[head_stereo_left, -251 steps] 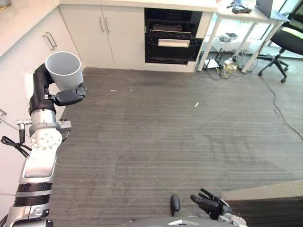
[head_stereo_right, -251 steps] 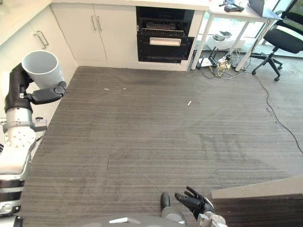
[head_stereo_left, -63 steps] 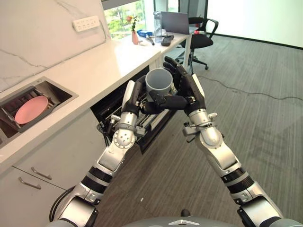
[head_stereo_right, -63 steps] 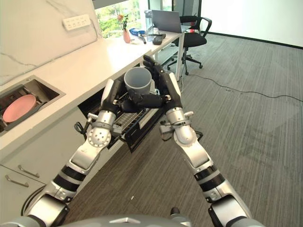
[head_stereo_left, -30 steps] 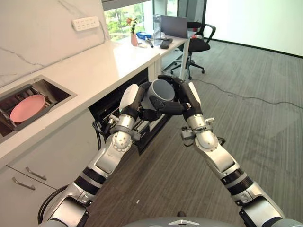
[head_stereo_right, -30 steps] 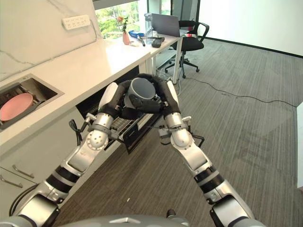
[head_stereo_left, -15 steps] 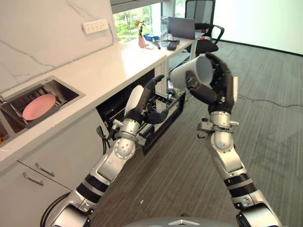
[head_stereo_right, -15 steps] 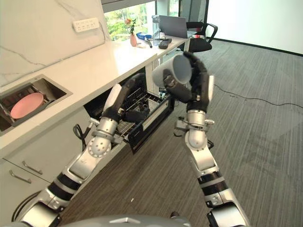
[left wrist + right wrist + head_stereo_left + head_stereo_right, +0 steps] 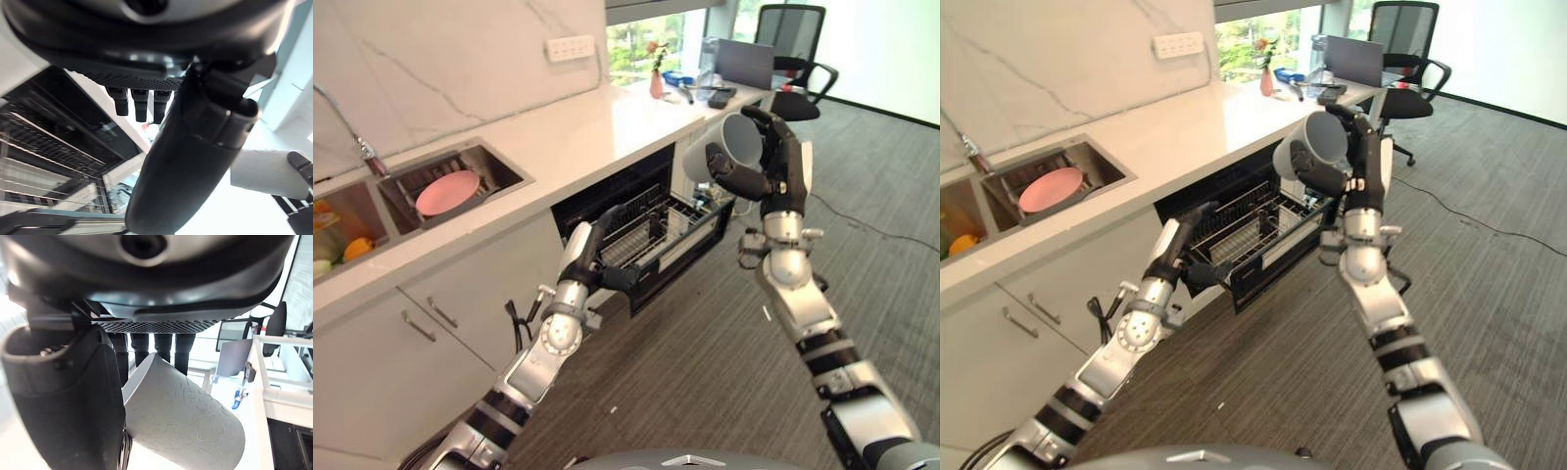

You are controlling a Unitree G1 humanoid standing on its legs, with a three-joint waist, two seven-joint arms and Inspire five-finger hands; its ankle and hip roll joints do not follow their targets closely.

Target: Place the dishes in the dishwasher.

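One grey cup (image 9: 722, 144) gripped by right hand (image 9: 773, 168), raised above dishwasher rack (image 9: 1252, 232)

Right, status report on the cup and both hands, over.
Right hand shut on grey cup, tilted above the pulled-out dishwasher rack. Left hand at the rack's near corner. Nothing blocking.

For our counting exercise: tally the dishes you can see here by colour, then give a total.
Grey: 1, the cup in the right hand
Pink: 1, the plate in the sink
Total: 2
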